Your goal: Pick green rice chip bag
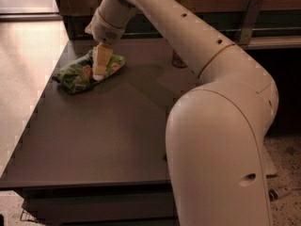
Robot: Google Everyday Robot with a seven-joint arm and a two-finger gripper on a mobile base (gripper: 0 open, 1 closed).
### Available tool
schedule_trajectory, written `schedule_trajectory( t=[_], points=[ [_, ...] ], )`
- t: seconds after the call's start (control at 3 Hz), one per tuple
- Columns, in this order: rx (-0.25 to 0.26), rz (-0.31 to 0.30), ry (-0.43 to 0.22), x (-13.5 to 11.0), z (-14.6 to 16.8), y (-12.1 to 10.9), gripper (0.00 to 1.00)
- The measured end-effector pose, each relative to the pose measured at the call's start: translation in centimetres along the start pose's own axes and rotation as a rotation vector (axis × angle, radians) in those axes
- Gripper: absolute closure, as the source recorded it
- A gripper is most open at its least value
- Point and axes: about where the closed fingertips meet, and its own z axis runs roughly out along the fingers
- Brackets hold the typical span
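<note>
Pointing the fingers point(102, 60) down at a slant onto the green rice chip bag point(70, 76), with the tips touching its crinkled top towards the right end. Seeing them only as one pale block from this side, so cannot tell whether apart, together or clamped on the bag. Holding the gripper point(98, 76) low over the far left part of the tabletop point(103, 140). Finding the bag lying there, near the left edge. Stretching the white arm point(188, 32) in from the lower right, above the tabletop.
</note>
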Motion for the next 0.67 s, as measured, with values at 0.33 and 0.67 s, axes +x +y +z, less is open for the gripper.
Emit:
schedule_trajectory(
  t=[0.33, 0.67],
  points=[
    [-0.028, -0.026, -0.028, -2.1, 2.8, 0.7, 0.0],
    [-0.046, -0.031, -0.039, -2.8, 5.1, 1.8, 0.0]
  ],
)
